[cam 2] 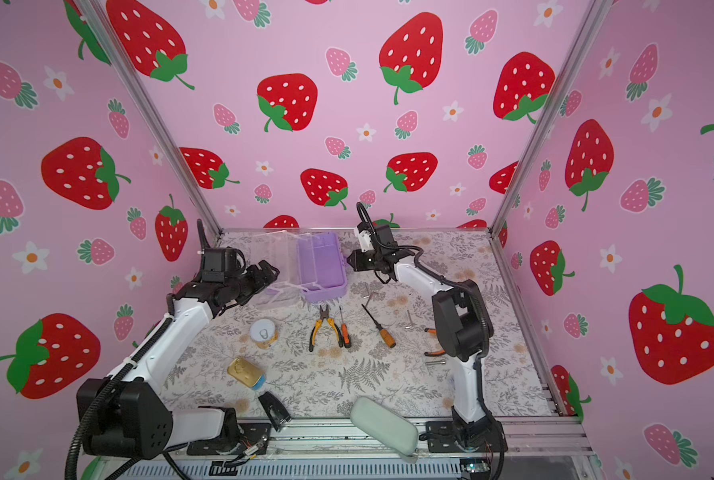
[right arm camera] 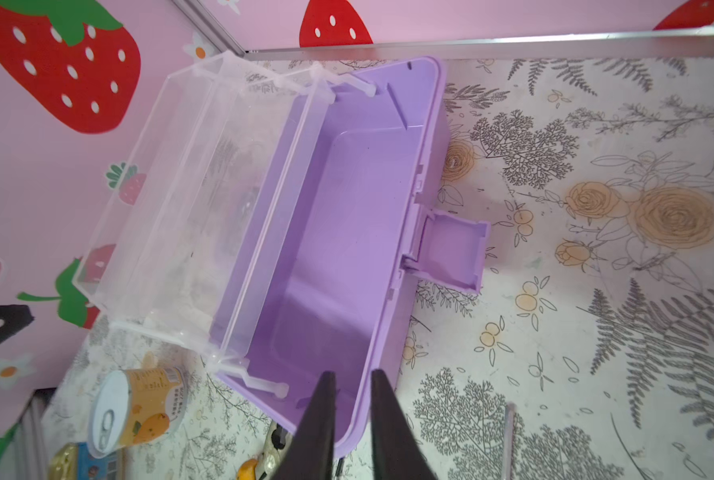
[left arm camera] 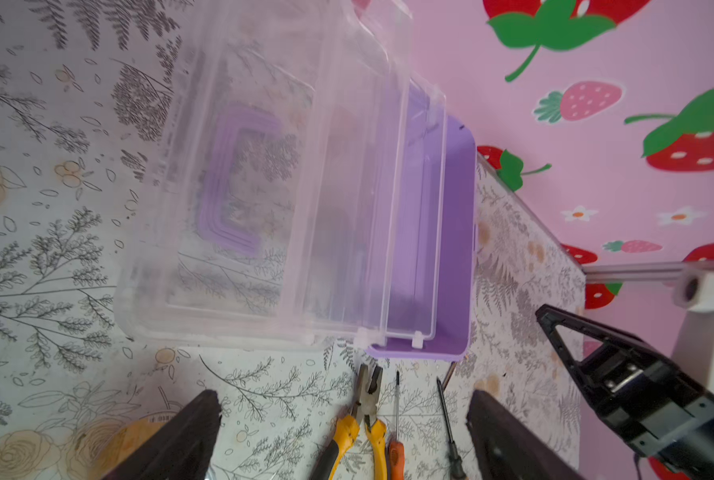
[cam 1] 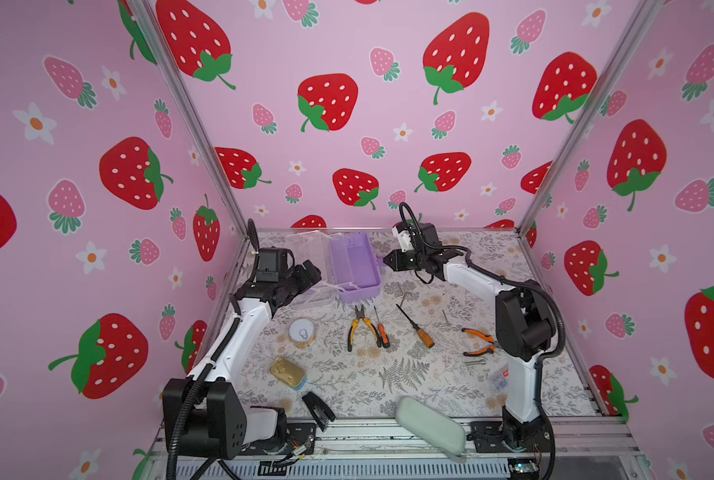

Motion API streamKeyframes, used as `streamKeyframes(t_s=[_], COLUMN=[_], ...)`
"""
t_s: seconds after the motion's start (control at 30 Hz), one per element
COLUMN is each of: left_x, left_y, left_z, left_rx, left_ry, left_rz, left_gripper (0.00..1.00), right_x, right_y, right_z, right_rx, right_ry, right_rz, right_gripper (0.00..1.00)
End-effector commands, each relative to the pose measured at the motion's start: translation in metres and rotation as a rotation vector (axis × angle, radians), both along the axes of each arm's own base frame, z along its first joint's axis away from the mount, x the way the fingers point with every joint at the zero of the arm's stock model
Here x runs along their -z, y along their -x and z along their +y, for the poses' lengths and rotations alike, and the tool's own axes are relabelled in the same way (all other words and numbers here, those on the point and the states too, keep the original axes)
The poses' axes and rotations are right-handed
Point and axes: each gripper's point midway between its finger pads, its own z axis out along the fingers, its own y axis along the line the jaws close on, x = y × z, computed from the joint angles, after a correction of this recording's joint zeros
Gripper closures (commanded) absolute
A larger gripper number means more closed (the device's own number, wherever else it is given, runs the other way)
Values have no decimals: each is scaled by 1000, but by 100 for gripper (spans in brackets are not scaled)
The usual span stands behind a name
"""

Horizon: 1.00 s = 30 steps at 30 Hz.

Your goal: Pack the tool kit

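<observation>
A: Where does the case (cam 1: 355,266) sit in a top view?

B: At the back of the table (cam 1: 430,386), open and empty. The left gripper (cam 1: 311,272) hangs just beside the case on its lid side. The right gripper (cam 1: 388,261) is just beside the opposite side. The pliers (cam 1: 361,328) and a screwdriver (cam 1: 382,330) lie near the case's front end, not touching it.

A: And the left wrist view?

B: The left gripper (left arm camera: 344,401) is spread wide and holds nothing. The clear lid (left arm camera: 238,187) is folded back beside the case, out of the way.

A: The right wrist view?

B: The right gripper (right arm camera: 352,374) is parted only a crack and is empty, above the case's near end.

A: So what's the step?

B: Fetching a tool, I'd say. Open wider first and pinch the pliers across both handles. Carry them lengthwise over the case and lower them right in before letting go. Mind the clear lid's edge.
</observation>
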Motion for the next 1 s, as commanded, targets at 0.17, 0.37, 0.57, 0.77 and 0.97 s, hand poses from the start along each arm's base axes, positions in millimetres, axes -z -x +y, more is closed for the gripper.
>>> streamKeyframes(t_s=[0.17,0.37,0.57,0.77,0.97], left_x=[0,7,22,37,42], left_y=[31,43,54,64,70], left_z=[-47,-68,-85,-95,-104], left_rx=[142,198,237,270,288], left_ry=[-217,-245,-220,-220,-212], left_rz=[-13,-20,1,28,32], left_gripper=[8,9,10,11,11], right_x=[74,94,110,108,118], right_y=[89,132,156,157,158], right_z=[-25,-29,-16,-14,-15], right_rx=[-40,-13,-31,4,11], right_ry=[370,291,312,328,369], right_rz=[5,67,88,65,83], right_gripper=[56,49,45,45,48])
